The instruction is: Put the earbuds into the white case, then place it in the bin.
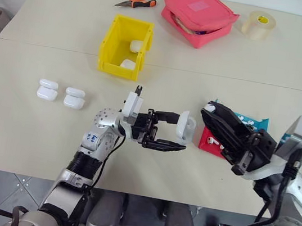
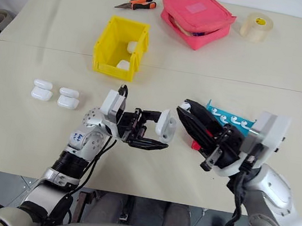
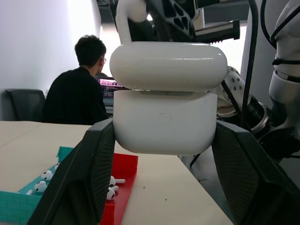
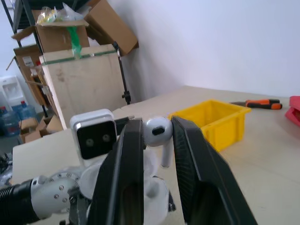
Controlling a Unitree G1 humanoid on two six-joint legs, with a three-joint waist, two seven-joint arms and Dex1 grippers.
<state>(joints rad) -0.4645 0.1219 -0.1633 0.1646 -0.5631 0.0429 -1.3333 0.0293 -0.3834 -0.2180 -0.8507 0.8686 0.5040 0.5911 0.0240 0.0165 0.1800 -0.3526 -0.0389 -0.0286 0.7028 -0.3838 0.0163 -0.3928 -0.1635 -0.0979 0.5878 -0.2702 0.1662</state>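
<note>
Between the left claw's (image 1: 173, 134) fingers sits the white case (image 1: 185, 125).

Left arm (image 1: 93, 138): silver-grey rounded metal housings with rows of small dark screw holes; a ribbed black collar sat at the forearm. A small blue-and-white sticker was fixed on the wrist housing. A thin black cable looped from the wrist down along the arm. White boxy camera block (image 1: 130, 109) sat on top of the wrist.

Left gripper (image 1: 171, 132): two black fingers, flat inner pads finely textured.

Right arm (image 2: 273, 205): white glossy rounded shells, grey joint with screw holes, thick black cables running alongside. Right gripper (image 2: 188, 112): long black fingers with open lattice framing.
</note>
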